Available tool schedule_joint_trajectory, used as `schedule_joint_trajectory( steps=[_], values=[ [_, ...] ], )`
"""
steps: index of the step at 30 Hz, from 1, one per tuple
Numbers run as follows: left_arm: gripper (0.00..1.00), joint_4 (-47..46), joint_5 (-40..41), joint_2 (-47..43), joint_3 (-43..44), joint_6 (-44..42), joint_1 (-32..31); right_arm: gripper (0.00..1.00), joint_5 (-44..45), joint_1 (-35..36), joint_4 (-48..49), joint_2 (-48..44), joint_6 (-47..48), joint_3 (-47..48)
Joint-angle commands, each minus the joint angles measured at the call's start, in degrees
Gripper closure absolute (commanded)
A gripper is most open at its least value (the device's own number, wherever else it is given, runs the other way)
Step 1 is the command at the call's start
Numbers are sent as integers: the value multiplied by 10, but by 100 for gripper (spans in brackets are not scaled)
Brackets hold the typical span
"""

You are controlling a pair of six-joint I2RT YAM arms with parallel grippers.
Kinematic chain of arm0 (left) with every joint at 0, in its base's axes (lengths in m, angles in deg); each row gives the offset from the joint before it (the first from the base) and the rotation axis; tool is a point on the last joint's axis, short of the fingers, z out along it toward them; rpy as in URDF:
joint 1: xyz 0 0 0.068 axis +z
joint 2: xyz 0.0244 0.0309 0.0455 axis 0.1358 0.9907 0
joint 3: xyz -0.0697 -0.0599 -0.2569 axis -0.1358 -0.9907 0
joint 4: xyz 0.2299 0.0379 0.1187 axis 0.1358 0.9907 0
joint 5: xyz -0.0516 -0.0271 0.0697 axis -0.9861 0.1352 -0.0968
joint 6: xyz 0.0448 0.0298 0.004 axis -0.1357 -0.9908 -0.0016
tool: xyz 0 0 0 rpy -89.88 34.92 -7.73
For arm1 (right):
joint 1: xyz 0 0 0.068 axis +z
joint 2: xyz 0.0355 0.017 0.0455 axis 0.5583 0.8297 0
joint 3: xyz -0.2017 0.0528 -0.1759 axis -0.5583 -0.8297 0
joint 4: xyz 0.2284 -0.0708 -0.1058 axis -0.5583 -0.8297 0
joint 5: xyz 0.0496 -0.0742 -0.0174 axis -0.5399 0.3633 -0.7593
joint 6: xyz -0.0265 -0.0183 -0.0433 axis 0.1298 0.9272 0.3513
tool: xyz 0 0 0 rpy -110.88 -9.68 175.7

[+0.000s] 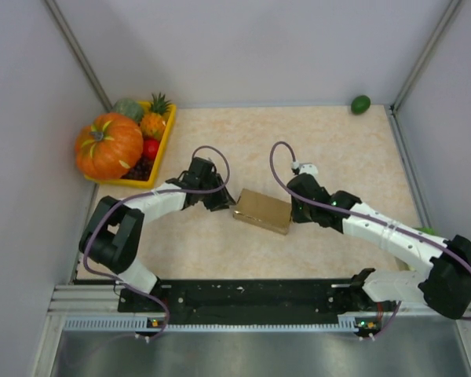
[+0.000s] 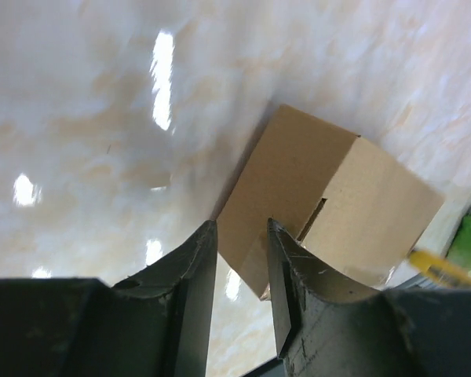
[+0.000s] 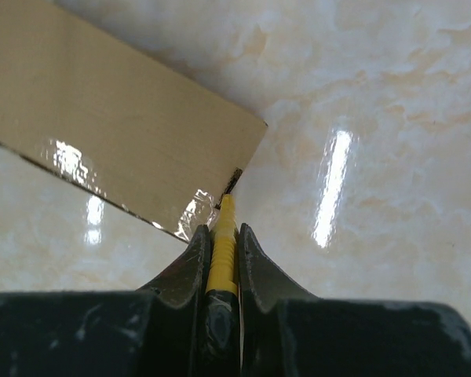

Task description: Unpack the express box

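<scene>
The express box (image 1: 261, 210), a small brown cardboard box, lies flat mid-table between my two arms. My left gripper (image 1: 220, 200) is at its left end. In the left wrist view the left gripper (image 2: 242, 228) is open, its fingers (image 2: 286, 271) partly apart, and a corner of the box (image 2: 298, 188) shows between and beyond the tips. My right gripper (image 1: 298, 208) is at the box's right end. It (image 3: 224, 229) is shut on a yellow utility knife (image 3: 222, 251), and the knife's tip meets the taped corner of the box (image 3: 118, 126).
A yellow fruit tray (image 1: 166, 137) holding a pumpkin (image 1: 108, 146) and other fruit stands at the back left. A green fruit (image 1: 360, 104) lies in the far right corner. Something green (image 1: 428, 230) shows by the right arm. Grey walls enclose the table.
</scene>
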Motion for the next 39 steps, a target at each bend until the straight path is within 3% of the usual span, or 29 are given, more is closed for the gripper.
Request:
schedule_joint_trajectory(
  steps=[1,5,12,13,17,23,30,39],
  values=[
    [63,-88,-92,53,73,-11,1,100,-68,49,26,-26,-65,-9],
    [61,-94,-113,92,111,-19,12,100,-50,84,26,-21,-79,-14],
    [50,-64,-121,107,152,-56,34,100,-19,105,25,-35,-79,-13],
    [45,-56,-116,104,154,-66,35,100,-20,105,20,-40,-79,-13],
    [35,-18,-89,82,147,-85,38,100,-50,105,-4,-80,-81,-13],
    [32,-6,-109,44,114,-98,37,100,-107,105,-8,-139,-62,-11],
    [31,-53,-149,36,61,-66,16,100,-61,105,108,-60,-18,7],
    [31,-66,-150,62,81,-48,-1,100,-3,105,215,24,62,47]
  ],
)
